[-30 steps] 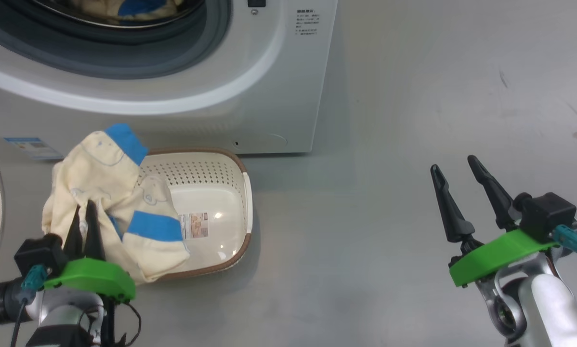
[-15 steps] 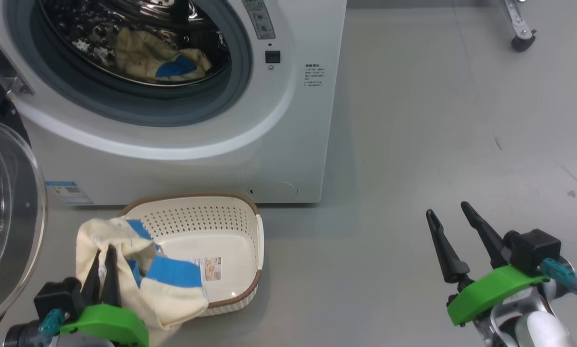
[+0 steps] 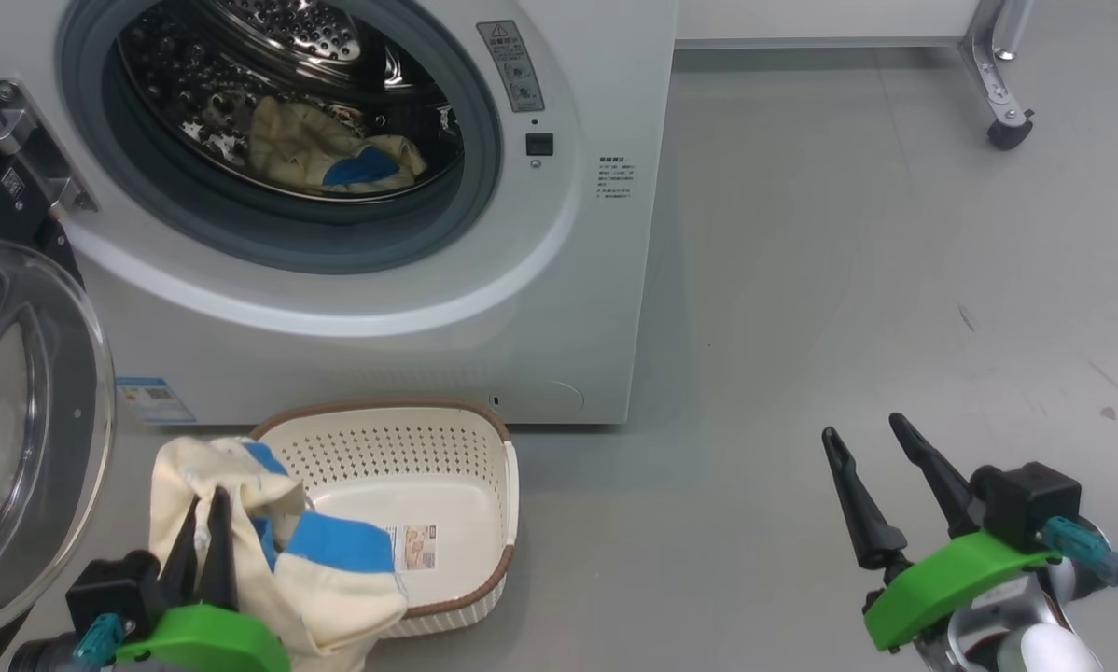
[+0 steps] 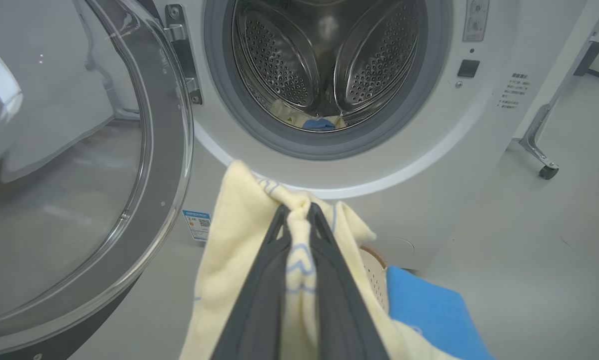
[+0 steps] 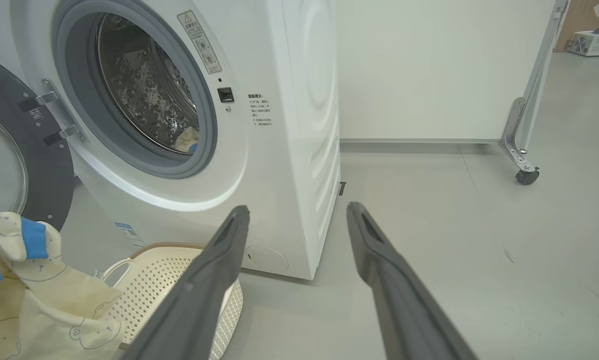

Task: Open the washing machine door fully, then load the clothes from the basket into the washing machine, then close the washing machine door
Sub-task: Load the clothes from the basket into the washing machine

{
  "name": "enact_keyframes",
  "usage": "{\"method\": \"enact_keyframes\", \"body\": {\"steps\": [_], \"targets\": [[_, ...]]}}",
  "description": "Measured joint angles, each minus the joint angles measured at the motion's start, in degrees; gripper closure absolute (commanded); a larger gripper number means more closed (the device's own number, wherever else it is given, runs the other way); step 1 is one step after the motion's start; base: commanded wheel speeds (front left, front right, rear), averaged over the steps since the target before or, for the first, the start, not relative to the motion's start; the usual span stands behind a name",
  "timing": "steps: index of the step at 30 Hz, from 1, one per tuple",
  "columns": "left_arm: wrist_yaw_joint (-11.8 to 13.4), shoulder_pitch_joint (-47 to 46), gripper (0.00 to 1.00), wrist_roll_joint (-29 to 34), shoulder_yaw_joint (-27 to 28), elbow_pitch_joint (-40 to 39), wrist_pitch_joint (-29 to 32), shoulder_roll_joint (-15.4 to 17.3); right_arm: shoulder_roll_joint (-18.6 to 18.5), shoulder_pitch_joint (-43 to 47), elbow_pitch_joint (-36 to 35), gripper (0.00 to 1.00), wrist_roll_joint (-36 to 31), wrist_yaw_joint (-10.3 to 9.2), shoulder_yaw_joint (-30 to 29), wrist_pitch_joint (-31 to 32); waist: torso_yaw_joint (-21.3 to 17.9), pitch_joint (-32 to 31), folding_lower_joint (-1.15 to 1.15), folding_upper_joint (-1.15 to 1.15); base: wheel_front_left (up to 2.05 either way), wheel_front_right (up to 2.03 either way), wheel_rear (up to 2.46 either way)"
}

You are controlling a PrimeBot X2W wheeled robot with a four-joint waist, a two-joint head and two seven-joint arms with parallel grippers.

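Note:
The white washing machine (image 3: 559, 280) stands with its door (image 3: 36, 439) swung wide to the left. One pale yellow garment with a blue patch (image 3: 335, 154) lies in the steel drum. My left gripper (image 3: 204, 509) is shut on another of the clothes (image 3: 335, 579), a yellow piece with blue cuffs, lifted above the left end of the cream basket (image 3: 484, 448); the fabric bunches between its fingers (image 4: 269, 250) in the left wrist view. My right gripper (image 3: 862, 434) hangs open over bare floor at the lower right, holding nothing.
The basket sits on the grey floor right in front of the washer. A white panel on a wheeled metal leg (image 3: 1002, 131) stands behind at the right. Open floor (image 3: 802, 308) stretches right of the machine.
The head camera has tilted up, so the drum opening and door now show. The left gripper keeps its hold on the garment; the right gripper stays open and roughly in place.

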Motion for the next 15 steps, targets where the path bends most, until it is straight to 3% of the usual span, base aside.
{"method": "enact_keyframes", "body": {"steps": [15], "targets": [[0.51,-0.02,1.0,-0.01,-0.71,-0.38,0.0,0.01,0.58,1.01,-0.71,0.0,-0.01,0.0,0.03,0.52,0.34,0.42,0.0,0.0,0.0,0.0,0.0]]}}
